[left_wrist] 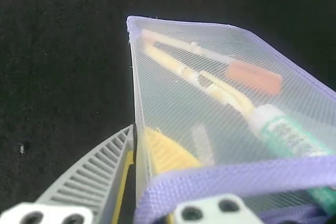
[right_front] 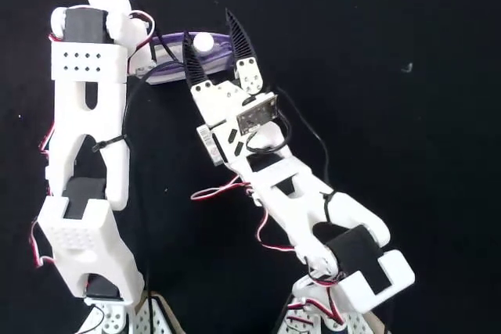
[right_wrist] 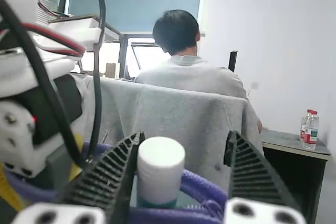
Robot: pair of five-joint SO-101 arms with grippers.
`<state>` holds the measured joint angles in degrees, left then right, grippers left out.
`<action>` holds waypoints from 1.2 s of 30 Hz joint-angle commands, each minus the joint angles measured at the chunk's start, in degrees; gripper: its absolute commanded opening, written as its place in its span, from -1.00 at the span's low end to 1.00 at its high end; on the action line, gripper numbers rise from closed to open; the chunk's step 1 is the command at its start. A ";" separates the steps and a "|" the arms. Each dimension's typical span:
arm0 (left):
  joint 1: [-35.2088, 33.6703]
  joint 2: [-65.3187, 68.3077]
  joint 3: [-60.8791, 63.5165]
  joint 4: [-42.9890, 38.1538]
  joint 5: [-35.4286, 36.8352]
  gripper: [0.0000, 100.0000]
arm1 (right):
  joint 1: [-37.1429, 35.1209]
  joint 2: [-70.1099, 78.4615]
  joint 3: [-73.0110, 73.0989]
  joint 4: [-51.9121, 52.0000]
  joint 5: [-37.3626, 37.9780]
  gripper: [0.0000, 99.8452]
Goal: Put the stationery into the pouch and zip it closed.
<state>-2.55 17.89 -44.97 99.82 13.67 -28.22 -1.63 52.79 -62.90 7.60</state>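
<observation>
On black table (right_front: 407,193) in high view, shows pouch (right_front: 176,64) at far side beside left arm (right_front: 86,115); has right gripper (right_front: 207,25) spread wide around white-capped glue stick (right_front: 203,42) poking from pouch. Left wrist view: shows left gripper (left_wrist: 139,129) clamping pouch wall, grey finger (left_wrist: 100,177) outside, yellow inside; pens (left_wrist: 178,66) and glue stick within. Right wrist view: keeps black fingers (right_wrist: 113,177) apart either side of upright glue stick.

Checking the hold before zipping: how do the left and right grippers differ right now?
The left gripper has pale grey jaws; the right gripper has black ones. The left is shut on the edge of the pouch; the right stands open, jaws either side of the white cap of the glue stick. Both sit at the pouch.
</observation>
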 commanded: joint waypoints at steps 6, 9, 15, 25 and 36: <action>-10.86 -1.14 -2.51 -3.08 1.05 -0.94 | 5.63 -18.07 -0.57 13.80 -0.53 -0.52; -10.51 -1.93 -6.37 1.14 3.78 -0.94 | 7.38 -26.07 -1.54 22.86 -0.53 -0.52; -8.22 -8.18 -7.08 1.05 7.03 -0.94 | 8.00 -38.29 -1.63 35.69 -0.53 -0.52; -9.71 -0.88 -7.78 0.18 7.03 -0.94 | 9.14 -40.92 -3.38 48.88 -0.53 -0.53; -20.18 5.45 -13.67 -2.99 7.03 -0.94 | 3.69 -40.75 -7.69 85.80 -0.18 -0.53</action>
<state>-18.37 22.29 -54.73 99.21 20.35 -22.24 -40.13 47.60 14.20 7.60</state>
